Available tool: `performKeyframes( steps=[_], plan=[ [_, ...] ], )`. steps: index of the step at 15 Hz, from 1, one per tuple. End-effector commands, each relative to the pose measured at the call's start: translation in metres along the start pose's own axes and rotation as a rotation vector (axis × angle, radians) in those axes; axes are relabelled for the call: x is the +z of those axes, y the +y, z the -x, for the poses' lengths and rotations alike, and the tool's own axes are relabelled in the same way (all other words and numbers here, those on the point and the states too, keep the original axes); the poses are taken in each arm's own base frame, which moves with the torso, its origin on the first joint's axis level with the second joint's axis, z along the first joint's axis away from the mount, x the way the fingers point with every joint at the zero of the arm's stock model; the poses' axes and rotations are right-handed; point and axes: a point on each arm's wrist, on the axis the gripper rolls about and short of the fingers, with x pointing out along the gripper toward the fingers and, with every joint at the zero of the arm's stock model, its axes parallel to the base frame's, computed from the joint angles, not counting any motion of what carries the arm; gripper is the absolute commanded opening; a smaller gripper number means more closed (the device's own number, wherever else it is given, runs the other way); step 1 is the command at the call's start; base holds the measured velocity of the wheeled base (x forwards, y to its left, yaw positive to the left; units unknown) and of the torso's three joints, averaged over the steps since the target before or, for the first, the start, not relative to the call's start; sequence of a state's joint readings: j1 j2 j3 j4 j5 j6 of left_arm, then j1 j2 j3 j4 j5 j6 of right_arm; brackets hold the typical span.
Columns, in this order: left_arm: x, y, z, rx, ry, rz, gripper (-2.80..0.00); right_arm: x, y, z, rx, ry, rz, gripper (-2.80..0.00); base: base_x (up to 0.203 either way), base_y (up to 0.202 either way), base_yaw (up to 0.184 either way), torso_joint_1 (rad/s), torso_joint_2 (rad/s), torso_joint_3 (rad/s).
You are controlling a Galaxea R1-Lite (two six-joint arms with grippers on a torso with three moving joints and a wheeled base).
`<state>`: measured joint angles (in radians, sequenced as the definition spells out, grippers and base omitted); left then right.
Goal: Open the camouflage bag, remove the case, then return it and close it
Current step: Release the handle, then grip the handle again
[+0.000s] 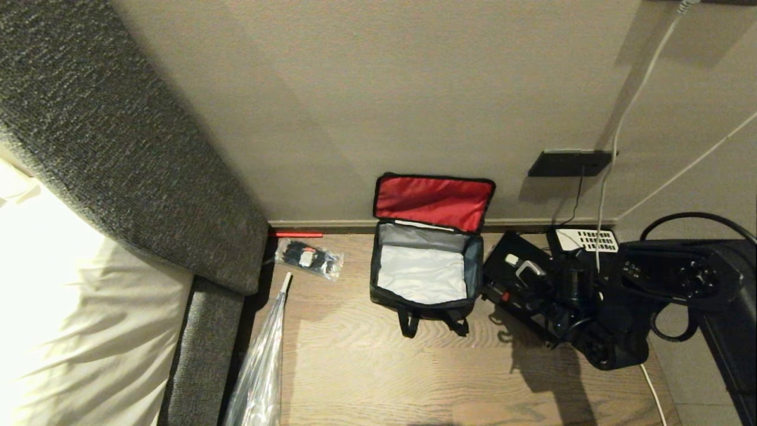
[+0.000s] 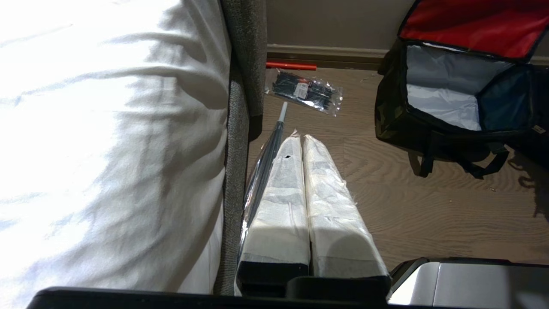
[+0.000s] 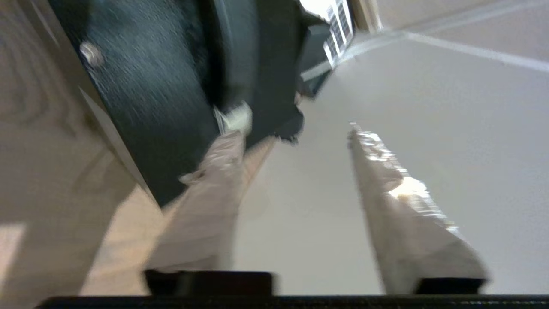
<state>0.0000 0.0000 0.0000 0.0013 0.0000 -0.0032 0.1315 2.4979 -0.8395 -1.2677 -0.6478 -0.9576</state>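
Note:
The camouflage bag stands open on the wooden floor, its red-lined lid leaning back against the wall. Its pale grey inside holds nothing. The left wrist view shows the bag too, off to one side. The black case lies tilted on the floor just right of the bag. My right gripper hovers over the case. In the right wrist view it is open, one finger across the case's edge, nothing between the fingers. My left gripper is shut and parked beside the bed.
A black telephone with a white keypad sits by the wall behind my right arm, cables running up to a wall plate. A clear packet of black items and a plastic-wrapped pole lie left of the bag. The bed fills the left.

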Motion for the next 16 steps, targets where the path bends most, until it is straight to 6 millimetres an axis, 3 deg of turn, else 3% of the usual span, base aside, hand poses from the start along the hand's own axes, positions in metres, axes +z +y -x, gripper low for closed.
performKeyframes(
  steps=[1,5,8,10,12,14,16],
  plan=[
    [0.000,0.000,0.000,0.000,0.000,0.000,-2.80,0.011,-0.035,0.030,0.001,-0.028,-0.057,-2.80,0.000,0.000,0.000,0.000,0.00,0.000],
    [0.000,0.000,0.000,0.000,-0.001,0.000,-2.80,0.010,-0.100,0.092,0.049,-0.046,-0.187,-2.80,0.000,0.000,0.000,0.000,0.00,0.000],
    [0.000,0.000,0.000,0.000,0.000,0.000,-2.80,-0.012,-0.155,0.158,0.127,-0.097,-0.349,-2.80,0.000,0.000,0.000,0.000,0.00,0.000],
    [0.000,0.000,0.000,0.000,0.000,0.000,-2.80,-0.040,-0.185,0.207,0.158,-0.086,-0.467,-2.80,0.000,0.000,0.000,0.000,0.00,0.000],
    [0.000,0.000,0.000,0.000,-0.001,0.001,-2.80,-0.079,-0.203,0.258,0.195,-0.053,-0.635,-2.80,0.000,0.000,0.000,0.000,0.00,0.000],
    [0.000,0.000,0.000,0.000,0.000,0.000,-2.80,-0.125,-0.205,0.303,0.223,-0.064,-0.799,-2.80,0.000,0.000,0.000,0.000,0.00,0.000],
    [0.000,0.000,0.000,0.000,-0.001,0.000,-2.80,-0.174,-0.192,0.343,0.245,-0.133,-0.929,-2.80,0.000,0.000,0.000,0.000,0.00,0.000]
  ],
)
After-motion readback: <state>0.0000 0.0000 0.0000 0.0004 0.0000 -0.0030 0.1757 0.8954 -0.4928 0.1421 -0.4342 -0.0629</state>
